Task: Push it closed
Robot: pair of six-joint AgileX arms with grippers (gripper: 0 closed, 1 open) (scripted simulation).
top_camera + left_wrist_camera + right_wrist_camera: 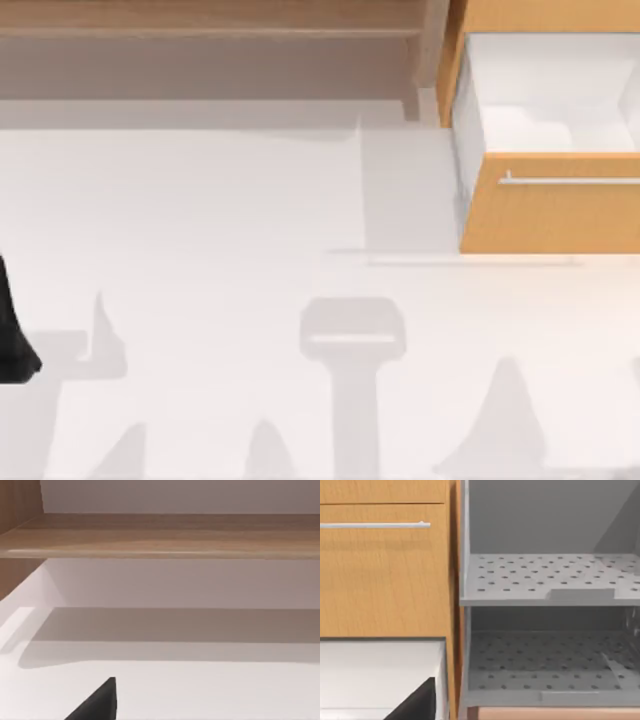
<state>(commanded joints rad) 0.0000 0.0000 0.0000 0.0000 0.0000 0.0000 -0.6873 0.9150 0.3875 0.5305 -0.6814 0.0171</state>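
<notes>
The drawer (548, 205) sits at the table's far right in the top view, pulled out toward the near side. Its orange-tan front faces forward with a thin silver handle (570, 181) running across it. Behind the front, the white inner walls (468, 130) enclose a white floor, and no object can be made out inside. In the right wrist view the orange-tan front (380, 575) and bar handle (375, 525) of another, closed drawer appear, with the white drawer box (380, 672) below and a grey rack (550, 595) of two perforated shelves just beside it; both shelves look bare.

A paler wooden shelf unit (210, 45) runs along the far edge to the drawer's left, apart from it. The left wrist view shows its shelf board (165, 537) above the white table (200, 690).

The left arm (14, 330) is a dark shape at the table's left edge, well apart from the drawer. One dark fingertip (97, 702) shows in the left wrist view and another (420, 702) in the right wrist view; whether either claw is released or clenched cannot be told.
</notes>
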